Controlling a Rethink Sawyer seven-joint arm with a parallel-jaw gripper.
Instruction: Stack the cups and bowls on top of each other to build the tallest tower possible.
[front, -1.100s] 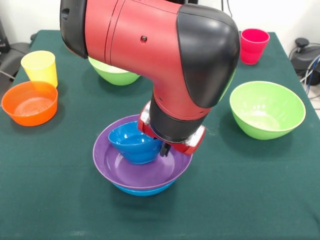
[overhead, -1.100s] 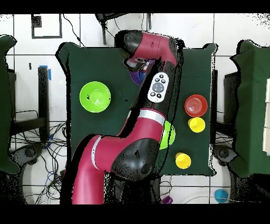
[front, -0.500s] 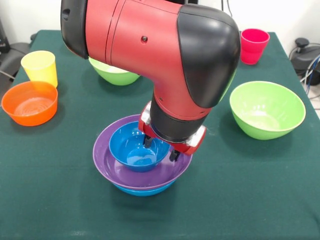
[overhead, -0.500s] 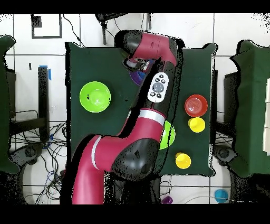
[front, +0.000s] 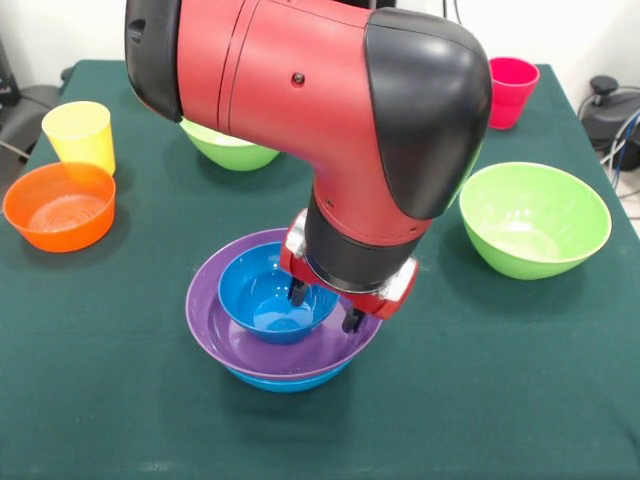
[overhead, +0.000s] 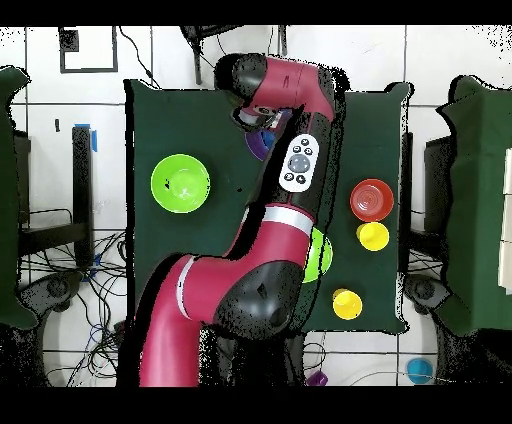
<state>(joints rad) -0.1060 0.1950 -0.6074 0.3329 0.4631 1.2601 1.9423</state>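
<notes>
Front view: end effector fingers spread, gripping nothing, straddling right rim of small glossy blue plastic bowl. Bowl sits upright in wide purple bowl, lying just left of end effector. Next move probably slightly right.

small blue bowl in purple bowl, orange bowl, yellow cup, dark green tablecloth.

small blue bowl upright in purple bowl
</notes>
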